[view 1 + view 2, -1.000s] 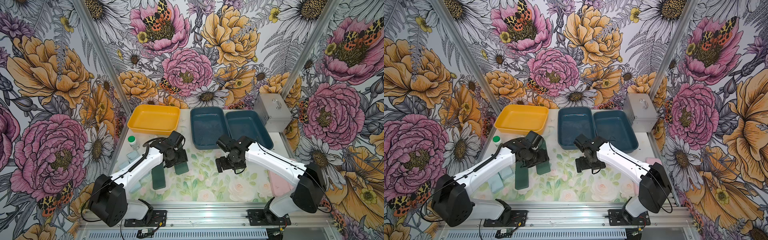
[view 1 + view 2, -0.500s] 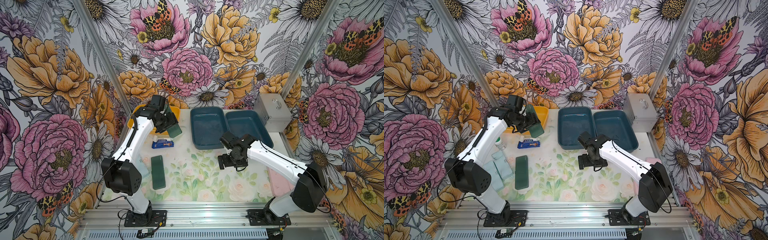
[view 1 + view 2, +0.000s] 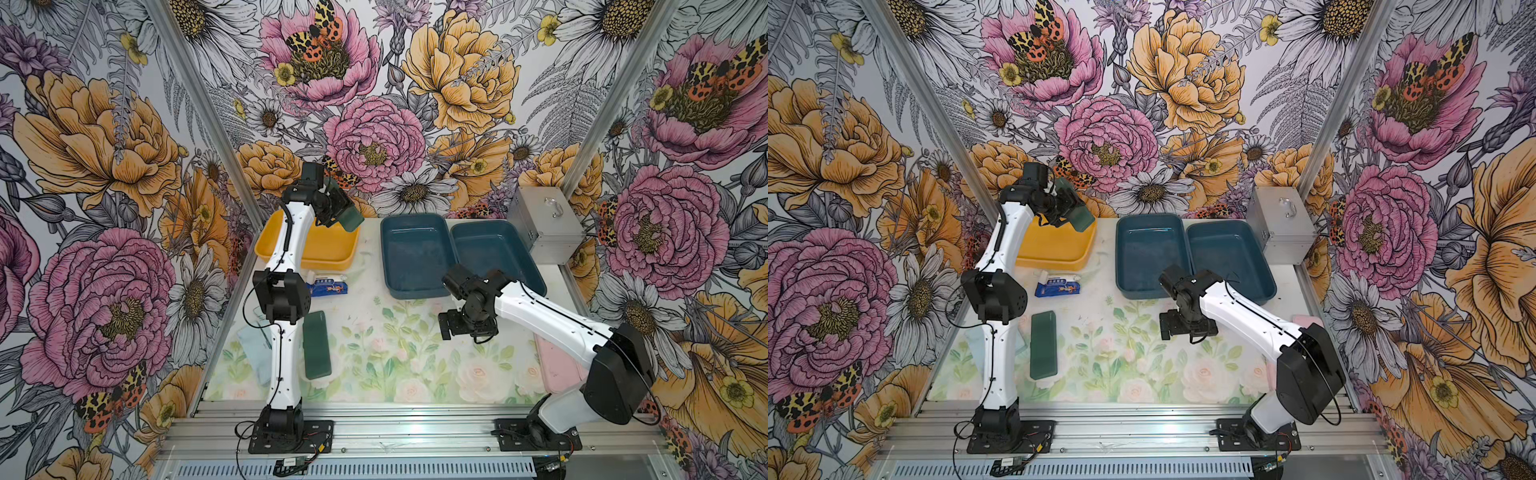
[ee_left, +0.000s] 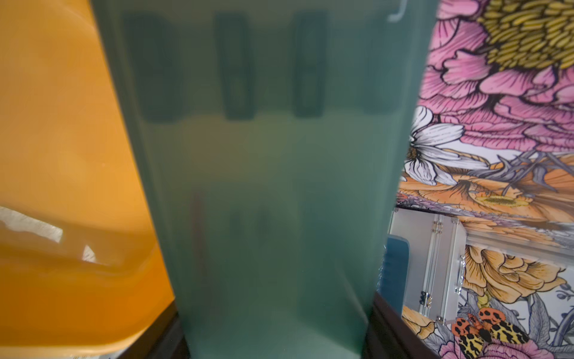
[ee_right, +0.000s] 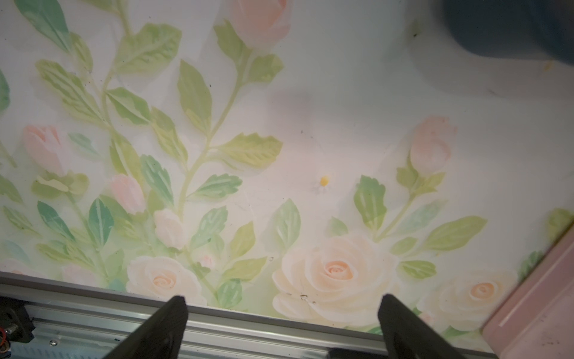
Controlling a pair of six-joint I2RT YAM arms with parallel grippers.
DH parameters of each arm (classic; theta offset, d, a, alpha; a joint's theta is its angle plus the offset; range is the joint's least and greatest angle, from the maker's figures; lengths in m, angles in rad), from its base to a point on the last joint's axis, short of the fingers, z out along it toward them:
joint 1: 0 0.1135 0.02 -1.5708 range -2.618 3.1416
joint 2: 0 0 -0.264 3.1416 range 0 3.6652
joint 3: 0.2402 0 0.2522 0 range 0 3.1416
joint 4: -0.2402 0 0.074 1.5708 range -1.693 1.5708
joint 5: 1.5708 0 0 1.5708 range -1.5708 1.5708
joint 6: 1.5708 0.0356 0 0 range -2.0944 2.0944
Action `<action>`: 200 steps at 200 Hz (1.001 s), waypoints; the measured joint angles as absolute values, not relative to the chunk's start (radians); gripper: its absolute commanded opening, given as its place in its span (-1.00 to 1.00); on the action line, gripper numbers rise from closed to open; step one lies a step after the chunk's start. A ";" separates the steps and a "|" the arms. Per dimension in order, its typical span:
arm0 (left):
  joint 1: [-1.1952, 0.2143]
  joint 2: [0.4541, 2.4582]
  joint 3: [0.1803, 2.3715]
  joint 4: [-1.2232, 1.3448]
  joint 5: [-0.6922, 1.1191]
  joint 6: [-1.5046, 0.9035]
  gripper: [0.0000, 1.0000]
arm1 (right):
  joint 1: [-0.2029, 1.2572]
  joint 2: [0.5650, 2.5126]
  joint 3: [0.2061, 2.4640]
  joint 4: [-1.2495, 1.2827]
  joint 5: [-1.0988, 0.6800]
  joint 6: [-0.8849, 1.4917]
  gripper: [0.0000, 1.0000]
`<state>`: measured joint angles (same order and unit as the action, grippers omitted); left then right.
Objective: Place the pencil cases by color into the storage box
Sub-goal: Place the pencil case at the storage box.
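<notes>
The left claw (image 3: 332, 209) is clamped on 1 dark green, flat oblong plastic pencil case (image 3: 351, 217), holding it tilted in the air above the far corner of the yellow plastic tray (image 3: 305, 254). In the left wrist view this translucent case (image 4: 273, 186) fills the middle, with the tray's orange-yellow wall beside it. A 2nd dark green pencil case (image 3: 317, 345) lies flat on the flower-printed desk (image 3: 395, 353), just beside the left arm. Pale blue case plastic (image 3: 252, 350) shows behind that arm; the count is unclear. A pink flat case (image 3: 557, 368) lies at the desk's edge by the right arm. The 2 dark teal trays (image 3: 415, 253) stand side by side and hold no cases. The right claw (image 5: 282, 310) hangs over bare desk, jaws spread wide and holding nothing. A small blue printed packet (image 3: 328, 287) lies near the yellow tray, and a silver metal box (image 3: 546, 224) stands at the far corner.
</notes>
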<state>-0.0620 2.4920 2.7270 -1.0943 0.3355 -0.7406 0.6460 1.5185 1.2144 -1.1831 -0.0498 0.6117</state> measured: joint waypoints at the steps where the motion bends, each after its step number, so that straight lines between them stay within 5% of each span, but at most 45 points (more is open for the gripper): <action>1: -0.061 2.497 2.733 -1.094 0.337 -0.744 -0.02 | 0.646 1.518 1.214 -1.183 -0.050 0.612 0.98; 61: -0.016 2.734 2.854 -1.058 0.361 -0.949 -0.07 | 0.637 1.518 1.213 -1.168 -0.046 0.632 0.99; 200: 0.033 2.747 2.805 -0.953 0.277 -1.314 0.09 | 0.609 1.565 1.236 -1.153 -0.038 0.684 0.98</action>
<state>0.0326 2.7468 2.8052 -0.9527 0.2771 -1.3140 0.6086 1.5646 1.2358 -1.1534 -0.0380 0.6838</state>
